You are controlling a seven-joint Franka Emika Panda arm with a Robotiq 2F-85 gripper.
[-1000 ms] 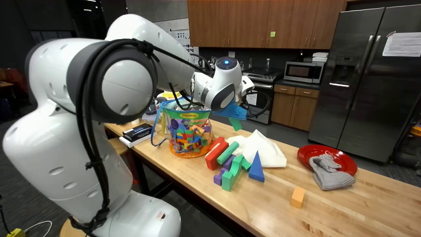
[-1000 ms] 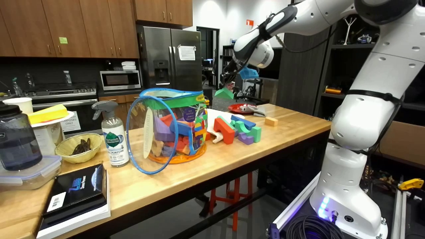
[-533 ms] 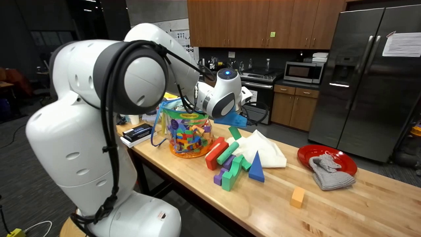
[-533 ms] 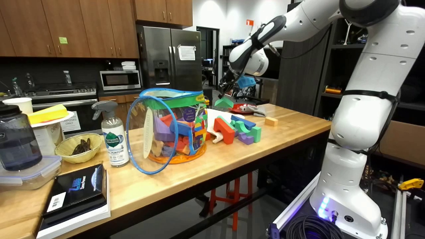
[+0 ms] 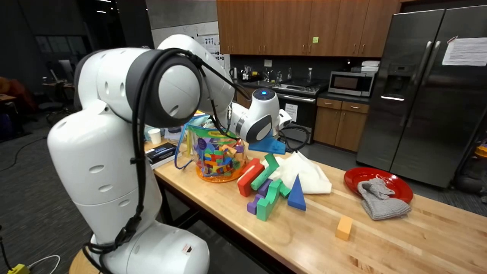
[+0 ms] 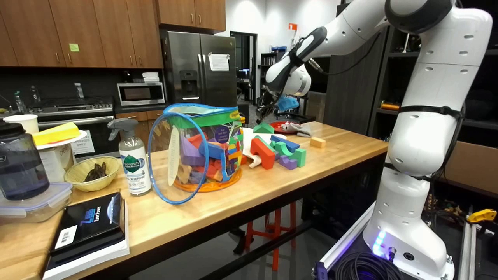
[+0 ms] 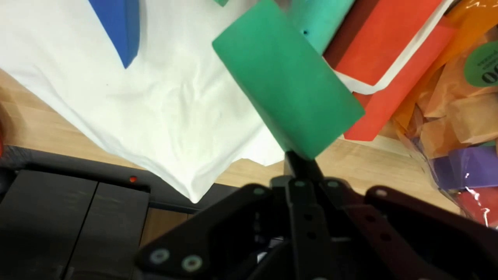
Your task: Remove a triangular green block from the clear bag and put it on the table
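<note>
Fingers (image 7: 298, 168): nearly together, gripping one corner of the triangular green block (image 7: 288, 77) over the table (image 5: 418, 243), outside the clear bag (image 5: 199, 133) of multicoloured toy blocks (image 6: 216, 151). Positions from the clear bag, each in an exterior view: red bowl (image 5: 357, 176), 3 o'clock, grey knitted cloth (image 5: 384, 207) partly inside; wicker basket (image 6: 92, 185), 9 o'clock, dark pieces (image 6: 96, 171) inside.

A white robot arm (image 5: 101, 152) folds at the elbow (image 5: 179, 91) and slopes down to its wrist (image 5: 262, 123), where the black pincer (image 7: 298, 162), pinched tight, points downward.
</note>
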